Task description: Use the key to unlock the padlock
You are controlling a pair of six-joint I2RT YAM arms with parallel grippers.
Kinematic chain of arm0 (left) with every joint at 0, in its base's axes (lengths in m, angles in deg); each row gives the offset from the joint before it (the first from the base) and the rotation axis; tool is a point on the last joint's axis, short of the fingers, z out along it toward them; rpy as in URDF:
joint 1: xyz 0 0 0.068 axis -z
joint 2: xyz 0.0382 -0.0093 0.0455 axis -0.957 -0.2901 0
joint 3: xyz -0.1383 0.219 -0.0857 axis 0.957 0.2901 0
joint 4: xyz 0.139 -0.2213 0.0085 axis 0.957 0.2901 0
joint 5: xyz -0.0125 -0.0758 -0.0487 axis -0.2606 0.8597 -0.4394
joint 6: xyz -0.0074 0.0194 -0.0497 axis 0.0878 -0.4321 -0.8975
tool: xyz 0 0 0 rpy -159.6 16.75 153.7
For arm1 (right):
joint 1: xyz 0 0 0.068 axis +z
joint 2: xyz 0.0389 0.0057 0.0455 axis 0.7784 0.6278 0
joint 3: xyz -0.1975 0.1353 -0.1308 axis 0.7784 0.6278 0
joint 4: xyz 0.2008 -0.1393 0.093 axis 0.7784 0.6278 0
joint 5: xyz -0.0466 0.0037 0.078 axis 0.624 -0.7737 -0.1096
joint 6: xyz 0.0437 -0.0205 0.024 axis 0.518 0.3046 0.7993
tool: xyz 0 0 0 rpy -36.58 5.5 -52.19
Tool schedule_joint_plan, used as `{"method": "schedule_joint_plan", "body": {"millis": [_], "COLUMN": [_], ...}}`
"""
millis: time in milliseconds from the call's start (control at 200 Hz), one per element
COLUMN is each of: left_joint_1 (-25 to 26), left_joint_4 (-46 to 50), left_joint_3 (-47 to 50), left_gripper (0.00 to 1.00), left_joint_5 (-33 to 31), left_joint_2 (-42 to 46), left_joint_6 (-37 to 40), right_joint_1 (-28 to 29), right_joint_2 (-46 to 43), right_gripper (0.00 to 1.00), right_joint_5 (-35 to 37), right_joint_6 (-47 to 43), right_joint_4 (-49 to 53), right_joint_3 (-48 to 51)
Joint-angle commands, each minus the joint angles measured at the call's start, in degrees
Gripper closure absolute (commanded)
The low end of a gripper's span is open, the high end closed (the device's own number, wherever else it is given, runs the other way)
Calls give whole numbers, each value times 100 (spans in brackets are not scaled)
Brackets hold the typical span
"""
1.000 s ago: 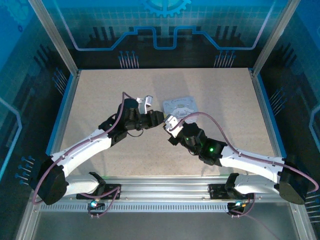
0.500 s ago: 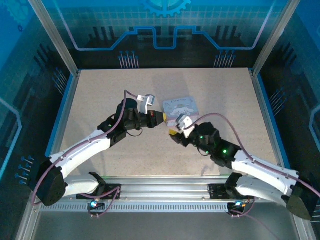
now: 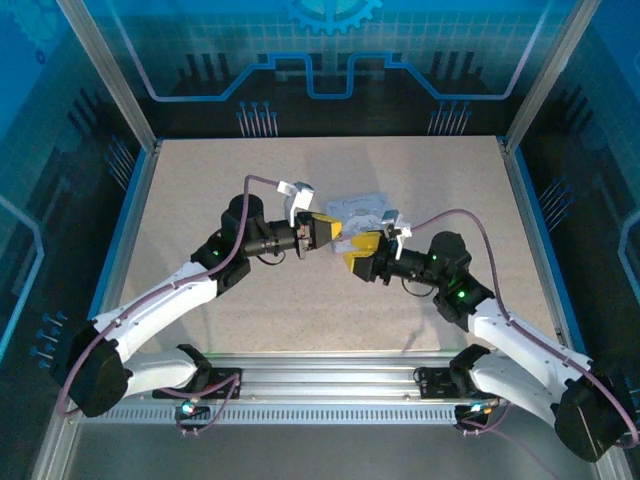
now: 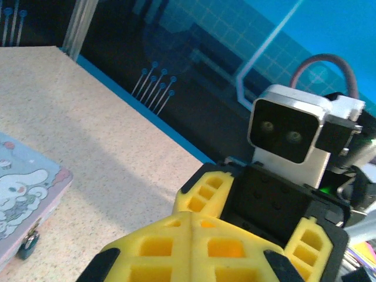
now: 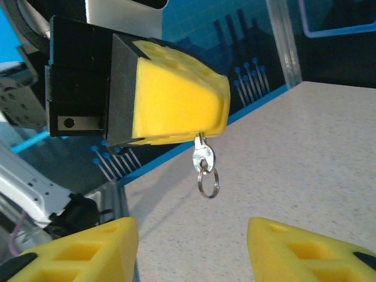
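Note:
My left gripper (image 3: 335, 232) hangs above the middle of the table, shut on the key (image 5: 204, 157). In the right wrist view the small silver key hangs down from its yellow fingers (image 5: 176, 106), with a wire ring (image 5: 208, 181) dangling below. My right gripper (image 3: 358, 250) faces it tip to tip, open, with nothing between its fingers. The padlock (image 4: 28, 242), tiny and dark, hangs at the front edge of the pastel tin (image 4: 23, 188) (image 3: 360, 208), which lies flat on the table behind both grippers.
The speckled beige table (image 3: 220, 180) is bordered by a blue rim and aluminium posts. Blue patterned walls stand at the back and sides. The right arm's camera housing (image 4: 288, 132) sits close in front of my left gripper.
The right gripper has opened and drawn back to the right, turning to face the left one. The left gripper has closed fully and shifted slightly right, keeping the key.

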Motion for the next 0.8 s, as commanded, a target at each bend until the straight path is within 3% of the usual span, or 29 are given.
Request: {"method": "schedule_joint_plan", "body": {"millis": [0, 305, 795], "left_joint_1": [6, 8, 12], "left_joint_4": [-434, -453, -470], "left_joint_3": [80, 76, 61], "left_gripper": [100, 100, 100], "left_joint_5": [408, 520, 621], "left_joint_2": [62, 22, -89], "left_joint_6": [117, 67, 2], "right_joint_1": [-78, -76, -76], "right_joint_2": [211, 388, 436], "right_gripper": [52, 58, 80], "right_joint_5": [-482, -334, -279], "right_joint_6": [541, 758, 827], "right_joint_4": [-591, -960, -989], "right_joint_3": [-226, -290, -364]}}
